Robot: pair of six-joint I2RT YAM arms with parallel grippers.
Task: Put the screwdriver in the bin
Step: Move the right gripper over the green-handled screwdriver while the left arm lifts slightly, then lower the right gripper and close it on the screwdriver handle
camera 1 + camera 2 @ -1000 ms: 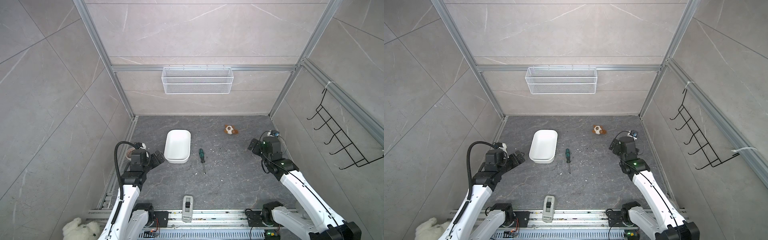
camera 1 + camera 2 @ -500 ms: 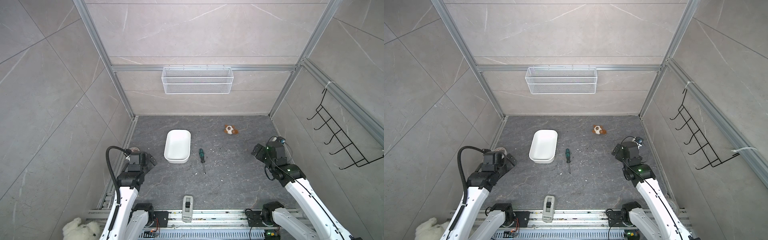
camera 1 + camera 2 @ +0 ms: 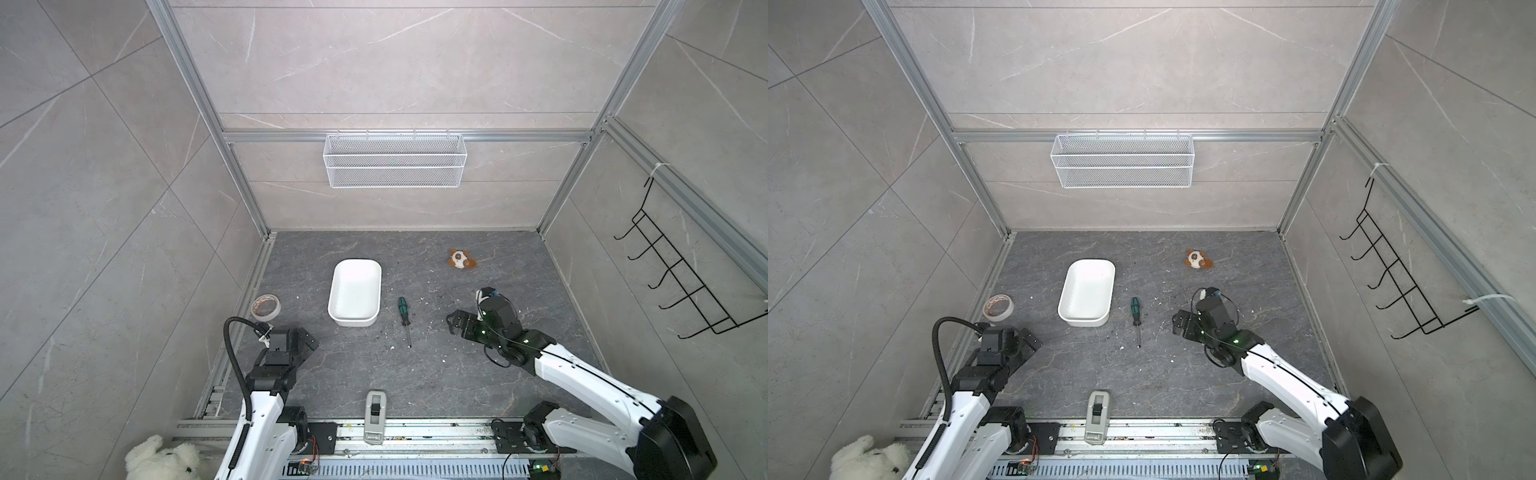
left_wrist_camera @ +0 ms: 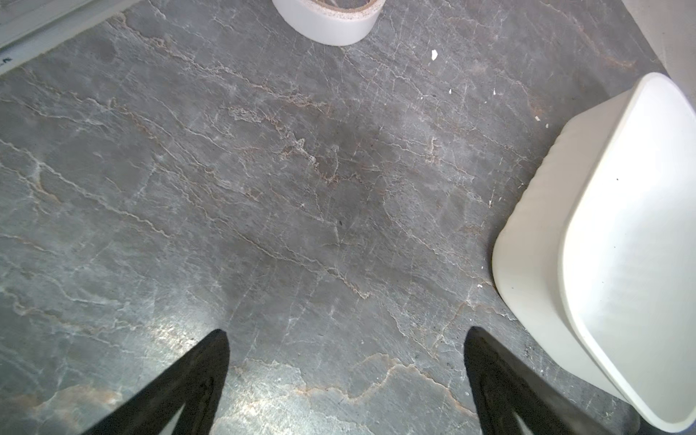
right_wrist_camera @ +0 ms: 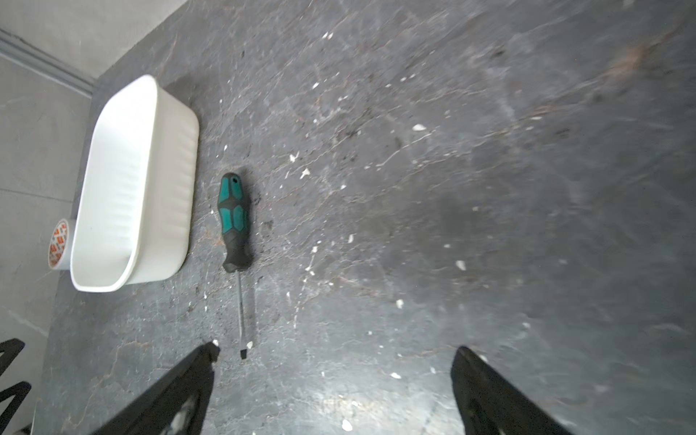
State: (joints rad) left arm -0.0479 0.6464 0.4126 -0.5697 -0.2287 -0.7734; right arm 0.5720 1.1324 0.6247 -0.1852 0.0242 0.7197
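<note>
Right wrist view first: the right gripper point(image 5: 337, 350) hangs over the dark stone floor, jaws spread wide with nothing between them. The screwdriver point(image 5: 235, 233) shows its tip close by one black fingertip point(image 5: 196, 371) there, though both top views put gripper and tool apart. From above, the tool lies flat, shaft toward 6 o'clock and green-and-black handle toward 12, with that gripper at its 3 o'clock. The bin point(image 3: 353, 331) sits empty at the screwdriver's 9 o'clock, close alongside but not touching, its long side parallel to the tool. The left gripper point(image 4: 346, 332) sits at the bin's 8 o'clock, jaws likewise wide and empty, with a tape roll point(image 3: 266, 306) at its 11.

To my eye the step in hand is the reach for the pick. I'd move toward 9 o'clock until the handle, not the thin shaft, is centred between the fingers, then close across its width. The gap to the bin wall looks narrow, so the finger on that side should come straight down or it may shove the tub. Then lift clear of the rim and lay the tool lengthwise inside. Farther back, a small brown toy point(image 3: 461, 259) at 1 o'clock and the wire basket point(image 3: 395, 166) on the rear wall are out of the way.
</note>
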